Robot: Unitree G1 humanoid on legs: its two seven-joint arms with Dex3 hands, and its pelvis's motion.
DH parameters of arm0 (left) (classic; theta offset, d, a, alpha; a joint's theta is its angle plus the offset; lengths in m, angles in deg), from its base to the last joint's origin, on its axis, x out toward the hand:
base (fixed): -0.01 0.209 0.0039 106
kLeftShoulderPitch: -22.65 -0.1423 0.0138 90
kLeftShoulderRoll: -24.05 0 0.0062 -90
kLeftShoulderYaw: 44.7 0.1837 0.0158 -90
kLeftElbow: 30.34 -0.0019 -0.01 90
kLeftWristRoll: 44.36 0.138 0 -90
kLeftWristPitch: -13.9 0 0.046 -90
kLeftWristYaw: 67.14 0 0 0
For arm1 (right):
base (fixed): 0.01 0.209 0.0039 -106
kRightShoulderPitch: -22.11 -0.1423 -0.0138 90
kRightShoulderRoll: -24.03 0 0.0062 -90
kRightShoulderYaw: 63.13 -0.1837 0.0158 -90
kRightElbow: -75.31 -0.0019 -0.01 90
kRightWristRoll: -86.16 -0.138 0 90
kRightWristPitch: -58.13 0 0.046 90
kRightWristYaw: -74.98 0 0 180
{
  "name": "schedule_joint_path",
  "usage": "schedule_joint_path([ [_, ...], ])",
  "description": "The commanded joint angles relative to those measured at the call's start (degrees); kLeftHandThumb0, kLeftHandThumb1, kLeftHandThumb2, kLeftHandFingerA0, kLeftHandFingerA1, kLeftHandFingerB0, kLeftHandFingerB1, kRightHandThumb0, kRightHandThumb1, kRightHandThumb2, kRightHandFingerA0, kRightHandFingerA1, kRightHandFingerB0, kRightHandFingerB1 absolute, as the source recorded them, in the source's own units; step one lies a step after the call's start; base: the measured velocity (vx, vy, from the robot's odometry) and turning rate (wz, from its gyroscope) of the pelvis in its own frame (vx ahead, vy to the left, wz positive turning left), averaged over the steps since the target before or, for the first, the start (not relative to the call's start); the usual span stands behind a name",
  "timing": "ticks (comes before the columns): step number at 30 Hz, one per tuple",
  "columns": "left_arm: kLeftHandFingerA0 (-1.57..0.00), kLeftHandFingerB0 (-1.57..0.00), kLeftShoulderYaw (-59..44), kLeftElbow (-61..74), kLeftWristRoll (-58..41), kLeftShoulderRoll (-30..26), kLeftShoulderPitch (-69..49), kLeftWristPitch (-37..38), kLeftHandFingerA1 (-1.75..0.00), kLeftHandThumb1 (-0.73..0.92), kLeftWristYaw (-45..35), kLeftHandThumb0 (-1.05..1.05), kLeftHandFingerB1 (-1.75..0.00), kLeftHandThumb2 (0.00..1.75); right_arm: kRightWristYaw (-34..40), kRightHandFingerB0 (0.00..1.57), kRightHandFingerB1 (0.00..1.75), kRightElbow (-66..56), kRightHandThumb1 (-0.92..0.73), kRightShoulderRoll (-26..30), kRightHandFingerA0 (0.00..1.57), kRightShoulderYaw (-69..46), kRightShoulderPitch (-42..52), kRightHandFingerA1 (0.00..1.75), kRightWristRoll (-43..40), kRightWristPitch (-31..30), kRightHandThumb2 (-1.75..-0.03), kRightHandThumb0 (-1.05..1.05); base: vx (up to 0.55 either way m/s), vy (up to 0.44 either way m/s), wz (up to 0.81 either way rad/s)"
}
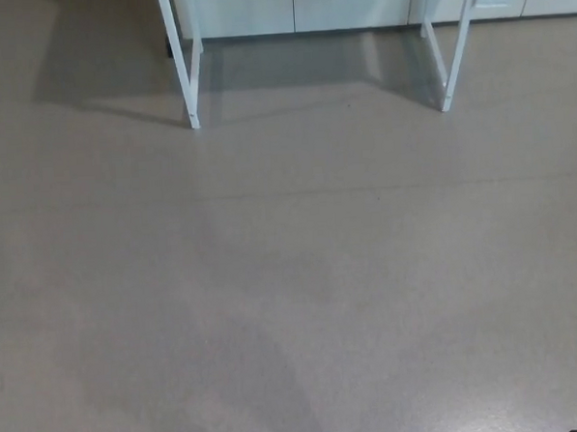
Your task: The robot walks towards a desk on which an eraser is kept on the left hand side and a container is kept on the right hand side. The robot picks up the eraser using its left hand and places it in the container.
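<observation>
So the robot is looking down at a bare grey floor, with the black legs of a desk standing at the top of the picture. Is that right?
Not quite: the desk legs are white, not black. The head view shows two pairs of slim white legs, one at upper left and one at upper right, standing on the bare grey floor, as you said. No robot hand shows.

floor: lying grey and bare, catching glare at lower right
cabinets: standing white along the top edge
</observation>
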Motion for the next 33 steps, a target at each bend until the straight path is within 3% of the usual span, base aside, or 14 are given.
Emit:
schedule_joint_path([
  [1,-0.37,-0.33,0.6,1.0,-0.8,-0.1,-0.6,6.0,-0.41,0.5,-0.6,-0.32,-0.31,0.54,-0.1,0.17,0.51,-0.8,-0.44,0.3,0.31,0.3,-0.1,0.58,-1.0,-1.6,-0.88,-0.14,0.09,0.148,-0.03],
  [5,-0.36,-0.34,1.5,1.5,-0.3,0.2,-1.3,6.8,-0.4,0.51,0.5,-0.28,-0.31,0.55,-0.7,0.16,0.51,-0.3,-0.46,0.7,0.27,0.7,-0.5,0.57,-1.0,-1.8,-0.9,-0.13,0.1,0.373,-0.16],
  [6,-0.31,-0.33,1.7,1.5,-0.3,0.4,-1.3,7.2,-0.44,0.46,0.6,-0.35,-0.38,0.64,-0.7,0.15,0.51,-0.2,-0.46,0.9,0.26,1.0,-0.6,0.57,-0.8,-1.9,-0.9,-0.14,0.1,0.388,-0.38],
  [7,-0.34,-0.34,2.0,1.0,0.0,0.6,-1.0,7.5,-0.39,0.51,1.1,-0.27,-0.32,0.55,-1.1,0.15,0.5,0.1,-0.46,1.1,0.27,1.3,-0.7,0.57,-0.7,-1.7,-0.9,-0.14,0.08,0.373,-0.14],
  [13,-0.34,-0.34,2.5,3.9,-1.5,2.4,-0.8,4.3,-0.41,0.54,2.1,-0.27,-0.31,0.57,0.8,0.18,0.51,-0.8,-0.45,0.3,0.32,1.4,-0.3,0.59,-0.9,-2.6,-0.89,-0.13,0.22,0.119,0.03],
  [18,-0.28,-0.34,2.3,6.6,-2.1,4.3,-1.6,4.1,-0.4,0.56,4.4,-0.22,-0.32,0.57,1.0,0.17,0.51,-3.0,-0.45,0.2,0.28,2.2,1.5,0.57,-0.4,-2.1,-0.89,-0.13,0.23,-0.106,0.14],
  [26,-0.31,-0.34,1.9,8.3,-2.6,7.2,-3.1,3.0,-0.42,0.56,6.7,-0.21,-0.31,0.57,1.4,0.18,0.51,-5.0,-0.44,0.3,0.28,3.0,2.9,0.57,-0.4,-2.9,-0.88,-0.14,0.3,-0.205,0.18],
  [33,-0.36,-0.36,5.4,5.4,2.4,4.7,-3.6,8.2,-0.4,0.55,8.4,-0.26,-0.31,0.56,0.7,0.17,0.51,-3.8,-0.45,0.7,0.27,3.0,1.5,0.57,-0.6,-2.0,-0.89,-0.13,0.24,-0.045,-0.09],
])
